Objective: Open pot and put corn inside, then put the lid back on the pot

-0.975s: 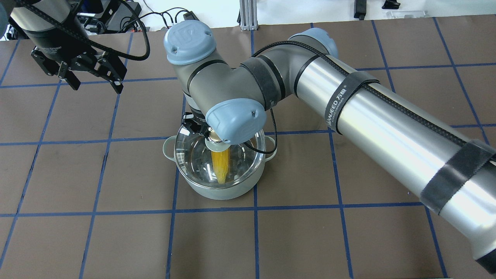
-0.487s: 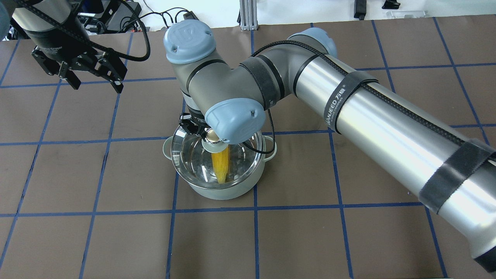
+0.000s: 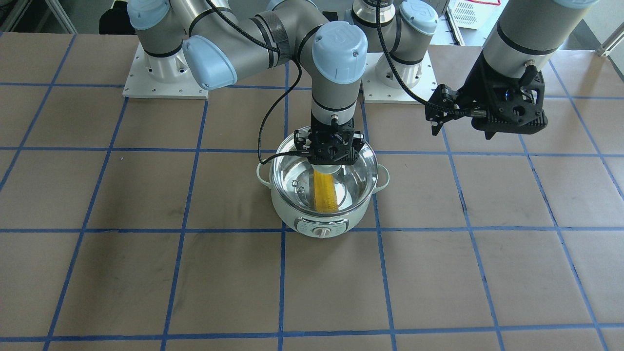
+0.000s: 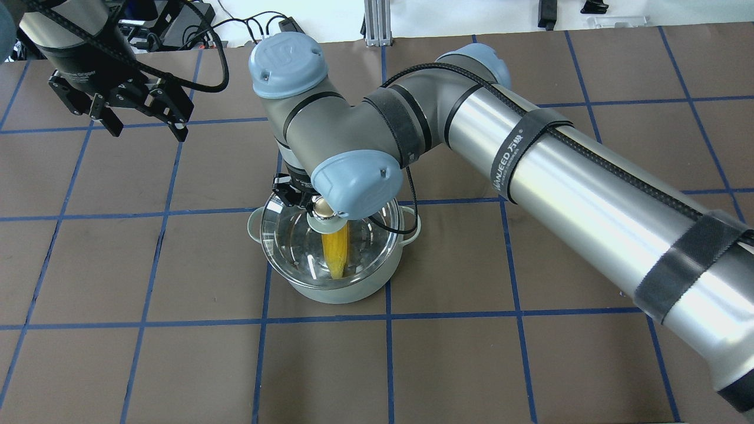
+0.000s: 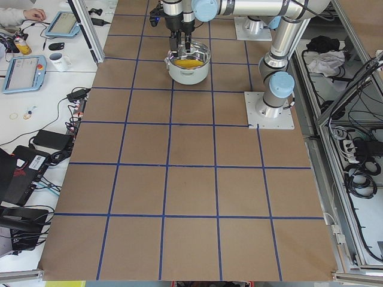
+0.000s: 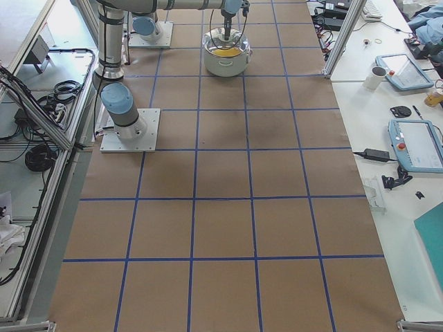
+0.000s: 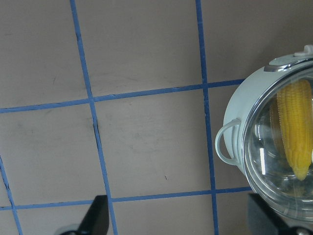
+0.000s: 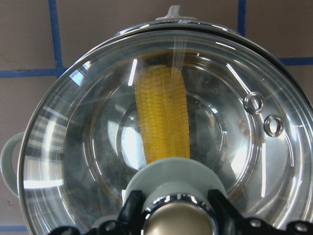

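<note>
Brown paper crossed by blue tape lines covers the table (image 4: pixel 471 365). From overhead, the round mint-green pot (image 4: pixel 353 291) stands mid-table. The yellow, kernel-ribbed corn (image 4: pixel 336 253) lies inside it under the clear glass lid (image 4: pixel 288 235). The left claw (image 4: pixel 145 129) hangs well apart from the pot, fingers spread. The front view adds the pot's white dial (image 3: pixel 320 232). The right wrist view shows the right claw (image 8: pixel 177 209) clamped on the lid's shiny knob (image 8: pixel 178 226). Whether the lid rests on the rim, I cannot tell.

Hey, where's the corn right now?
The corn lies inside the pot, left of centre in the overhead view, under the glass lid.
</note>
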Motion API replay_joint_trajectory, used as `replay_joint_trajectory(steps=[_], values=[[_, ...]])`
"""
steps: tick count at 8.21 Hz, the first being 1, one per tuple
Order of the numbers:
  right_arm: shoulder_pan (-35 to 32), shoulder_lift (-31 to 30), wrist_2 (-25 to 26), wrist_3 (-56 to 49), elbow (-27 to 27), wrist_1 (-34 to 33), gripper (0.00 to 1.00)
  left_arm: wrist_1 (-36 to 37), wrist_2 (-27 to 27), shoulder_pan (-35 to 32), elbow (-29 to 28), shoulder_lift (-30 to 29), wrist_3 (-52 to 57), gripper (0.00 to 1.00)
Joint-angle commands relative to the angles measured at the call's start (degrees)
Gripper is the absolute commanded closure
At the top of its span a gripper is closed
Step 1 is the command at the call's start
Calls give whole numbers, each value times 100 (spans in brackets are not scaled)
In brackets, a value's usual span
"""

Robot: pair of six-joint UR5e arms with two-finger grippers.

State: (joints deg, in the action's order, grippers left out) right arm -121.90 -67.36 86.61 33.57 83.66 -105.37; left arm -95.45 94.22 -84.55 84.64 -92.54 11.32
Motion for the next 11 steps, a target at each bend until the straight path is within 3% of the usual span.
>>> replay_joint_trajectory(steps=[1, 8, 9, 11], values=[[8, 12, 49, -35, 1, -36, 56, 0, 8, 0, -8, -10, 2, 0], [8, 21, 40, 0, 45, -71, 54, 0, -1, 0, -8, -19, -68, 0], [8, 30, 14, 43, 54, -71, 43, 0, -1, 0, -8, -19, -68, 0], [8, 47, -4, 105, 62, -71, 8, 0, -1, 0, -8, -28, -68, 0]])
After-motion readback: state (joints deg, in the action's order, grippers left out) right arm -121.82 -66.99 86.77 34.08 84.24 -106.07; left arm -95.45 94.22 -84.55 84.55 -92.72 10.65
